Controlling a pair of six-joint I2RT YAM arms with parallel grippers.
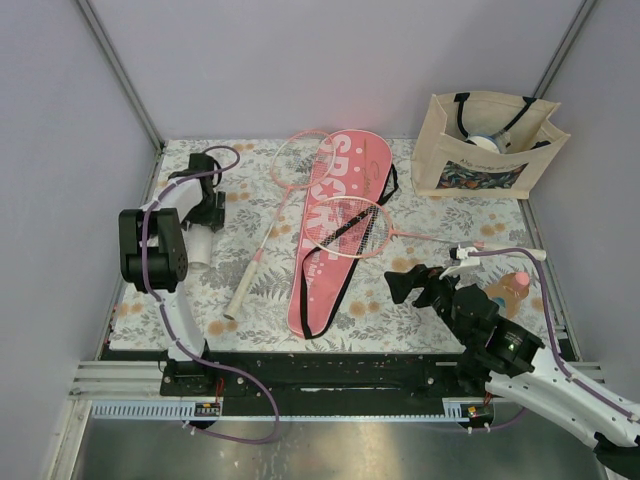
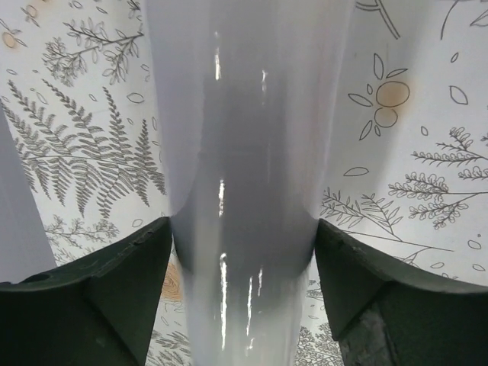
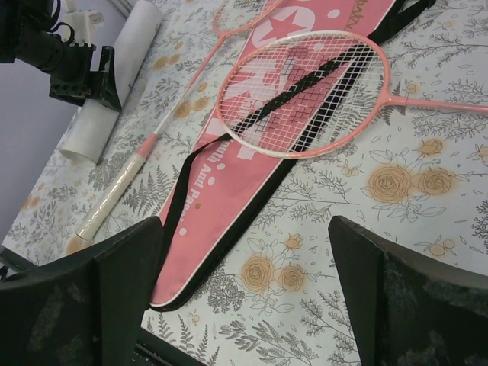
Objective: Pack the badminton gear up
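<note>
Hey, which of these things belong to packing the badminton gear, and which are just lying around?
To pack: pink cover, top racket lying on it, second racket, white tube.
Lying about: beige tote bag, peach bottle.

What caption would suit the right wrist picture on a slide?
Open right tool faces a pink racket lying across the pink cover, white tube beyond.

Robotics lab test cell. Boxed in by plain pale wall panels [image 1: 320, 60] on bare aluminium struts [image 1: 118, 75]. Floral-clothed bench [image 1: 430, 300] inside, with left arm [image 1: 150, 250] and right arm [image 1: 540, 365] bolted to a black rail [image 1: 330, 372] at the near edge, purple cables [image 1: 240, 439] trailing below.
</note>
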